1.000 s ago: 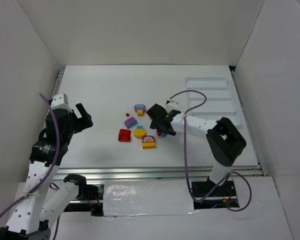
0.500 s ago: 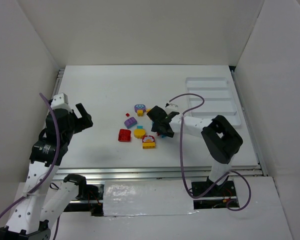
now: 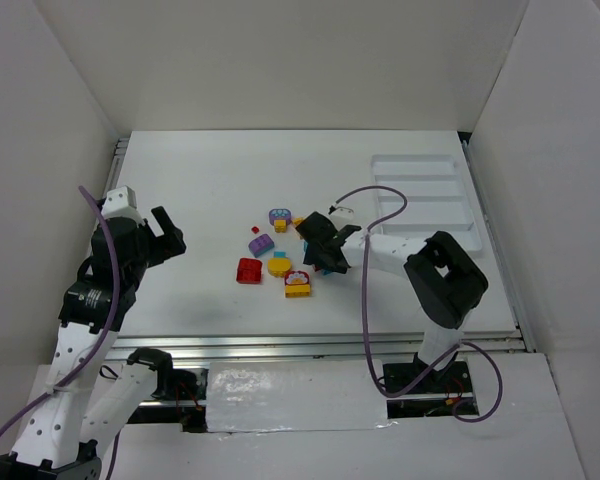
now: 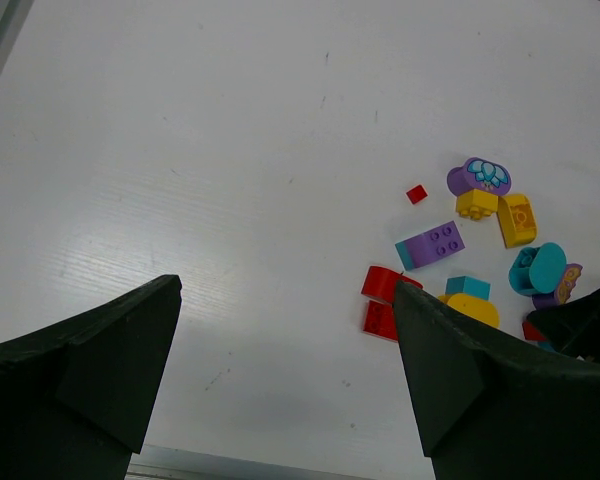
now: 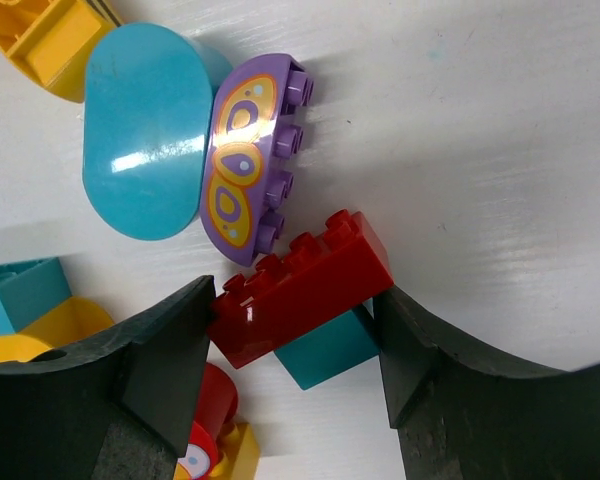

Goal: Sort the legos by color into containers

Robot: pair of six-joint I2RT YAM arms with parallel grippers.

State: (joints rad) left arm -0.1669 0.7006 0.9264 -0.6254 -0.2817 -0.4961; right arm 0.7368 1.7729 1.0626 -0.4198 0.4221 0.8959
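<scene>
You had the legos (image 3: 278, 258) clustered at mid-desk (image 3: 210, 190), with the tray (image 3: 427, 160) well apart at the far right. Your right gripper (image 3: 323, 257) sat at the cluster's right edge. A long brick (image 5: 300, 290) lay between its jaws, one end against each, partly over a lower brick (image 5: 330, 352). A second brick (image 5: 250, 160) touched it, and a third (image 5: 145, 130) touched the second. Your left gripper (image 3: 170, 230) hung left of the cluster, well apart.

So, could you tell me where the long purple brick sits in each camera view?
Top external: the long purple brick lies at the left side of the brick pile, near the picture's middle.
Left wrist: the long purple brick is right of centre, about halfway down.
Right wrist: not in it.
Shared landmark: the tiny red piece just above it in both of those views.
</scene>
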